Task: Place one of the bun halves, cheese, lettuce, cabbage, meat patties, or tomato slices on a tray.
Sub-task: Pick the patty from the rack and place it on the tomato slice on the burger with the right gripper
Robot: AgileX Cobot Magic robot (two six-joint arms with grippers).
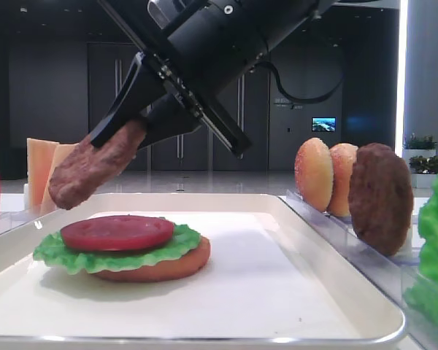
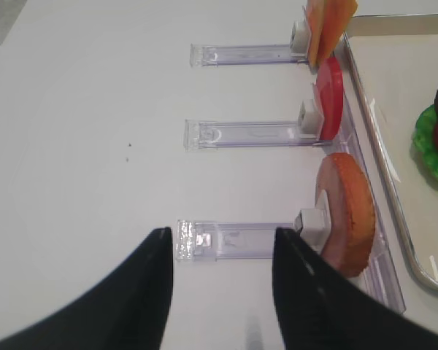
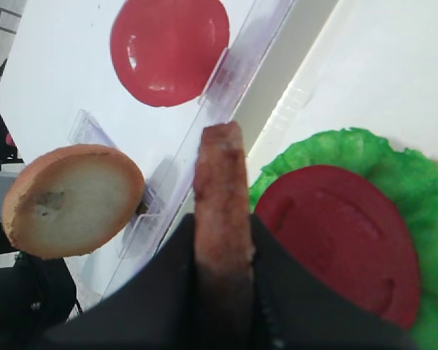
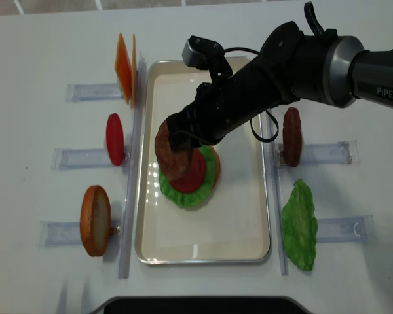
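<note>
Right gripper (image 1: pixel 124 142) clamped on a meat patty (image 1: pixel 87 173), tilted at frame left above the tomato slice (image 1: pixel 117 232) for stacking.

The right arm (image 4: pixel 295 62) is a thick black tube with a grey metallic collar and white "PIPER" lettering near the shoulder end. A small black camera box (image 4: pixel 200 49) sits on its wrist, with thin black cables looping alongside. Both pairs of fingers (image 2: pixel 150 292) are matte black and taper to blunt tips.
</note>
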